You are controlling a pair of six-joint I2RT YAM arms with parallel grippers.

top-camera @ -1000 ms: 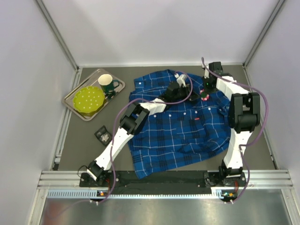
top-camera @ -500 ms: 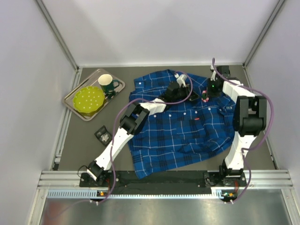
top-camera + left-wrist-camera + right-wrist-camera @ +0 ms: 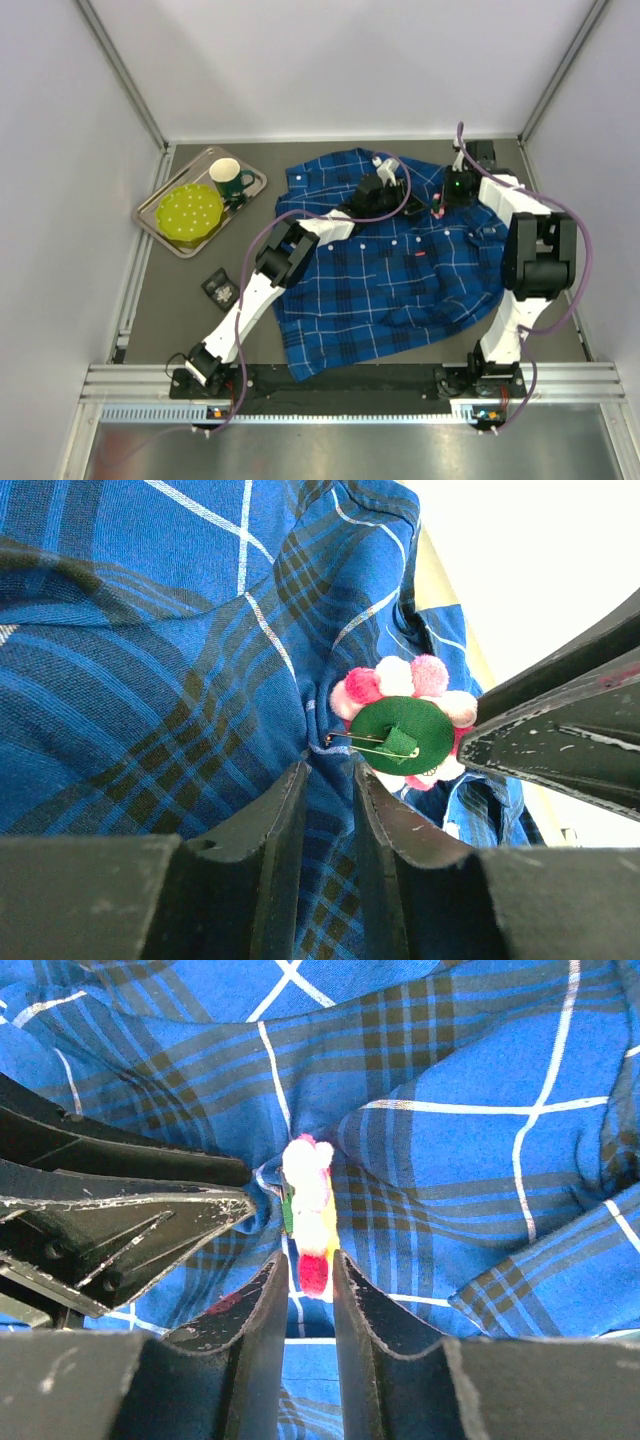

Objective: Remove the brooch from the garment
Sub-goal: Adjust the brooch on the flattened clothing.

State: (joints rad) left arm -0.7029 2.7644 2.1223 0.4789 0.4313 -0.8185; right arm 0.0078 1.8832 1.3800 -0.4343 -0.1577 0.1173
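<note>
Vs a second ago: my right arm [image 3: 538, 255] had swung outward toward the right wall, and its wrist had shifted the same way. My left arm [image 3: 300, 240] hadn't moved. The brooch [image 3: 405, 735] sat in the same spot, on the garment [image 3: 380, 285] just right of the collar. Left wrist view showed its green felt back and safety pin, with pink and white pompoms round the rim. My left gripper [image 3: 330, 772] was pinched down on a pucker of the plaid fabric right beside the brooch. My right gripper [image 3: 311, 1265] had its fingertips either side of the brooch's red lower end, with a narrow gap. Couldn't tell whether they pressed it or only bracketed it. The garment lay spread as before. Tray [image 3: 190, 168] with mug [image 3: 228, 178] and green plate [image 3: 190, 213] was unchanged at far left, apart from the garment.
</note>
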